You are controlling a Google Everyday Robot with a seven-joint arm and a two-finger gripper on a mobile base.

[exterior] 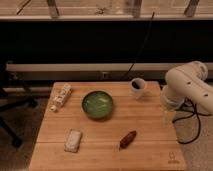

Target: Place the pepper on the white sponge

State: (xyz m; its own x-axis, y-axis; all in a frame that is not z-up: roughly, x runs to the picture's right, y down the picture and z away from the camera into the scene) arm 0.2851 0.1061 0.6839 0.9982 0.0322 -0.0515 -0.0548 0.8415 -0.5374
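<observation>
One bowl [97, 104] stands behind pepper [128, 139] and white sponge [73, 140]; end effector [168, 114], state indiscernible, hangs far right.

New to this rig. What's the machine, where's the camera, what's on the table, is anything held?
The white thing at the picture's right is a robot arm on a mobile base. It ends in a two-finger gripper, which hangs low by the right edge of the wooden table. There is one camera, looking down at the table; its mount is not on record. On the table are a green bowl in the middle, a white cup behind it, a snack packet at the back left, a white sponge at the front left, and a dark red pepper to the right of the sponge. The pepper lies on the wood, apart from the gripper, so it is not held.
</observation>
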